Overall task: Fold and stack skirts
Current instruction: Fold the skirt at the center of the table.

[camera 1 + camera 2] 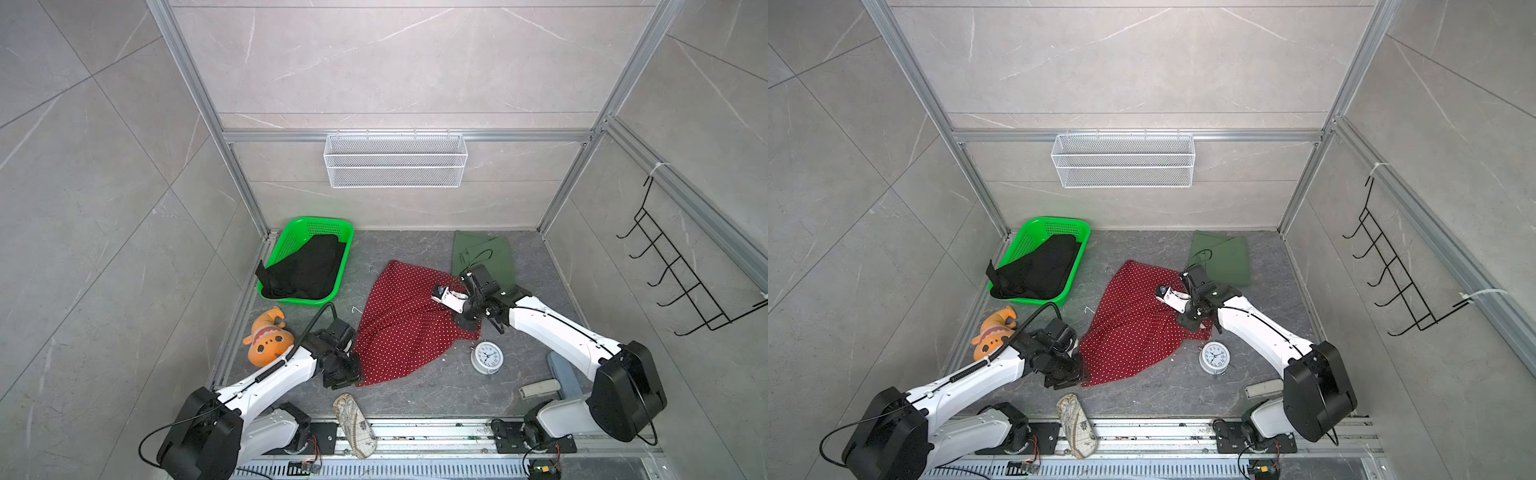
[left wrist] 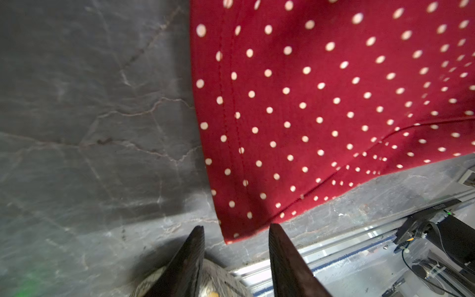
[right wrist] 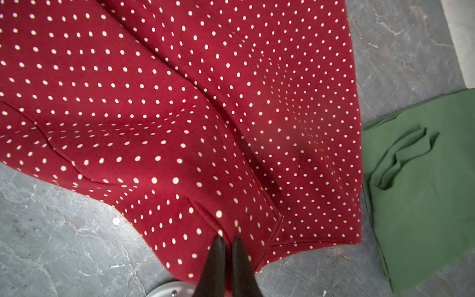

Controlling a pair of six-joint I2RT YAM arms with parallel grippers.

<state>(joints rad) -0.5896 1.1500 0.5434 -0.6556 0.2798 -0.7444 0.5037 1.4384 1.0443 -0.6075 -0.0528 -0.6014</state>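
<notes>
**We pinch the red skirt [image 1: 403, 324]**

Our right gripper [image 3: 228, 239] is closed tight on a fold of it. Our left gripper [image 2: 236, 228] has its jaws apart around one corner. The red skirt lies spread on the table [image 1: 415, 395]. The green skirt [image 1: 490, 253] lies folded beside it. The black skirt [image 1: 307, 270] sits in the basket [image 1: 291, 232].

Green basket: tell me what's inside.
The black skirt lies crumpled in the basket, one end hanging over its rim. Whatever lies beneath the cloth is hidden.
</notes>
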